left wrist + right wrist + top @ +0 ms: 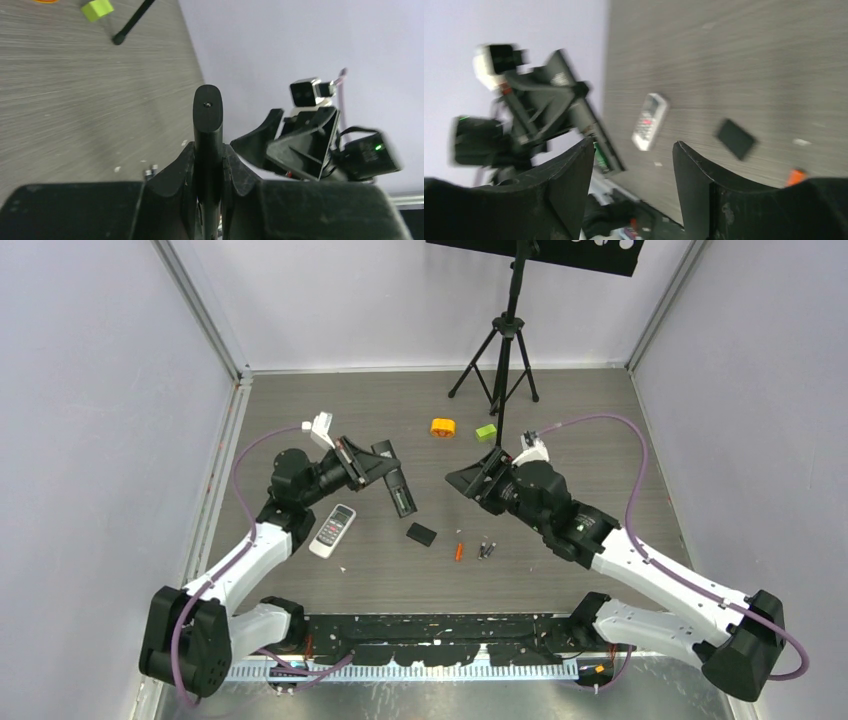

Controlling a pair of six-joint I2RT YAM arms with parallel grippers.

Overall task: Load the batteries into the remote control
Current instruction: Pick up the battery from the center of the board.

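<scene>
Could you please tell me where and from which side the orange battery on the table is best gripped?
Probably across its middle, from straight above. The orange battery lies flat on the table, its length pointing roughly away from the near edge, so close on its two long sides. The dark batteries lie apart on its right, leaving room for a finger.

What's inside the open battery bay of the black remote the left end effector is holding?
One dark green battery shows in the bay of the black remote. The rest of the bay is blurred, and the left end effector holds the remote near its upper end.
</scene>
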